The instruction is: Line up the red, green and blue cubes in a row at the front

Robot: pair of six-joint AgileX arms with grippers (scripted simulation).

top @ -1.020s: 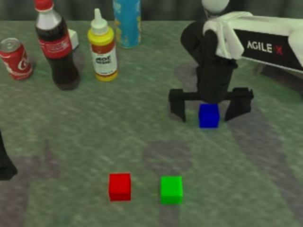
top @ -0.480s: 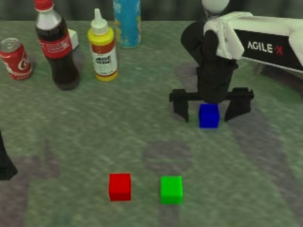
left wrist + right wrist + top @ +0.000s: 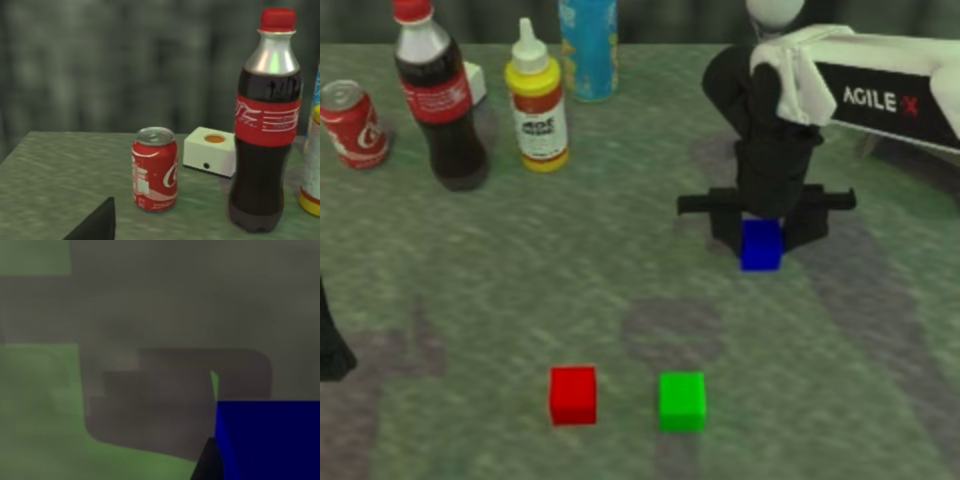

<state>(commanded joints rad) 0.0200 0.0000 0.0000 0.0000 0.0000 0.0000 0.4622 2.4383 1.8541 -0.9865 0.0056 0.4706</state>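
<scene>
The green tabletop carries the work. The right arm reaches in from the top view's right, and the right gripper stands upright over the blue cube, its fingers drawn in narrow against the cube's two sides; I judge this a grasp just made, the cube resting on the tabletop and not yet lifted. The approach from above suits a small cube: flat opposite faces give the pads a square hold. The left gripper sits parked at the top view's left edge, well apart from the working gripper; whether its fingers are apart or together cannot be told.

Well apart from the right gripper, toward the far left, stand a cola bottle, a yellow squeeze bottle, a light blue canister and a red soda can, with a small white box behind the cola bottle.

The green cube and red cube lie side by side, apart, nearer the front than the gripper, leaving the row's right end open for the blue one. All three cubes are plain, matte, equal in size
</scene>
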